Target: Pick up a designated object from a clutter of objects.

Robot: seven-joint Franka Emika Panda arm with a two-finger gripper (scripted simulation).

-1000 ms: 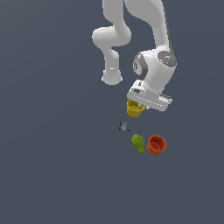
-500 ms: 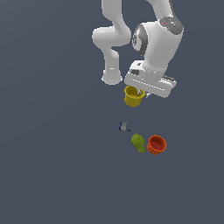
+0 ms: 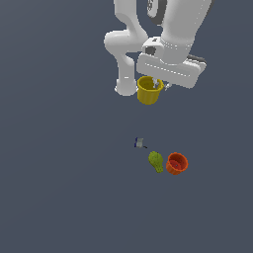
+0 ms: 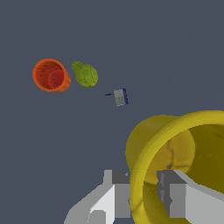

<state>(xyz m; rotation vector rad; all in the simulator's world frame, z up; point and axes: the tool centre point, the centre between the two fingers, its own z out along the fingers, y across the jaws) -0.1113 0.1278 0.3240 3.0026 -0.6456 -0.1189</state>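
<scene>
The mustard-yellow cup [image 3: 148, 90] hangs in the air under my gripper [image 3: 160, 84], well above the floor. In the wrist view my gripper [image 4: 143, 194] is shut on the cup's rim [image 4: 151, 162], one finger outside the wall and one inside. The rest of the clutter lies on the floor below: the orange-red cup [image 3: 177, 163] standing upright, the green pear-like object [image 3: 156, 161] touching or nearly touching it, and the tiny grey-blue piece [image 3: 140, 143]. They also show in the wrist view: orange-red cup [image 4: 50, 75], green object [image 4: 85, 74], grey-blue piece [image 4: 120, 96].
The arm's white base column [image 3: 126, 64] stands behind the lifted cup in the exterior view. The floor is a plain dark grey surface.
My gripper has risen steadily with the yellow cup in it, away from the floor and from the other three items, which have not moved.
</scene>
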